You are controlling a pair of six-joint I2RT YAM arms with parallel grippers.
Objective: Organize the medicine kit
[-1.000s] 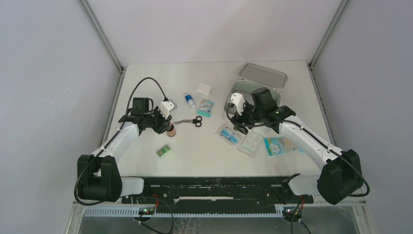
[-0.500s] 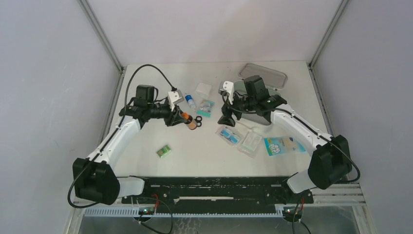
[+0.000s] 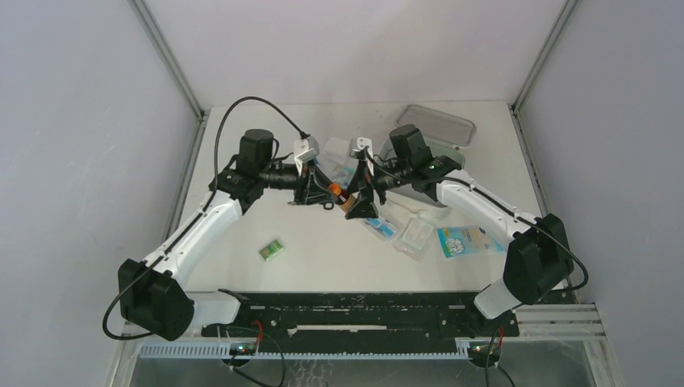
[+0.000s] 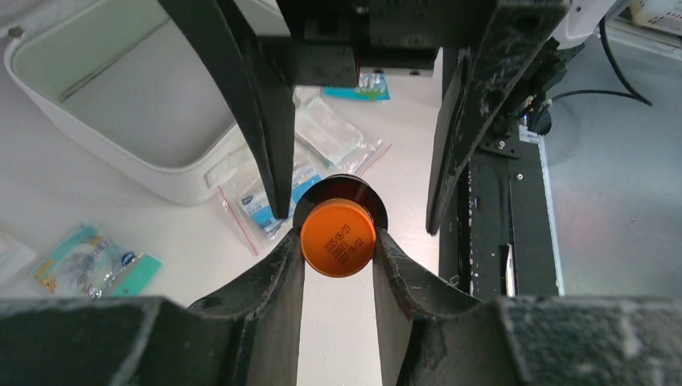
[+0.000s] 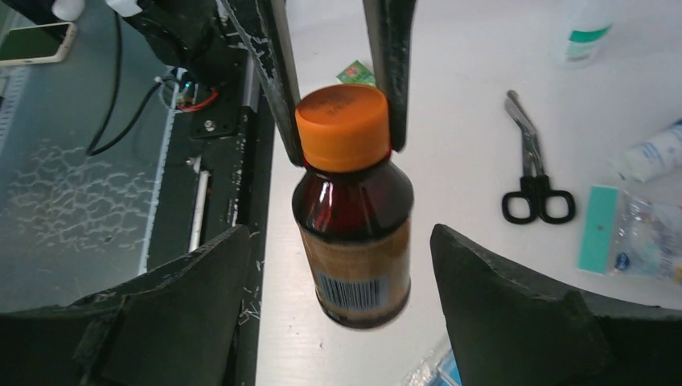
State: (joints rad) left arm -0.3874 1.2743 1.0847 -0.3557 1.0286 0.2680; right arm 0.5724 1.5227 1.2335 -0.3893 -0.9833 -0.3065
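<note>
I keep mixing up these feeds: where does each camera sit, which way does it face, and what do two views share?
Top external: above and behind the bases, looking down at the table; both arms show.
Left wrist: faces the right gripper past its own fingers, shut on the bottle cap.
Right wrist: faces the left gripper; own open fingers flank the bottle.
Shared: both wrist views show the bottle, from opposite ends.

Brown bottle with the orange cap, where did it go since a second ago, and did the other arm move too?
The left pincer carried the bottle rightward to the table's middle, held by its cap. The right pincer swung left from over the medicine kit and now stands open around the bottle, not touching. The kit and small green packet stayed put.
</note>
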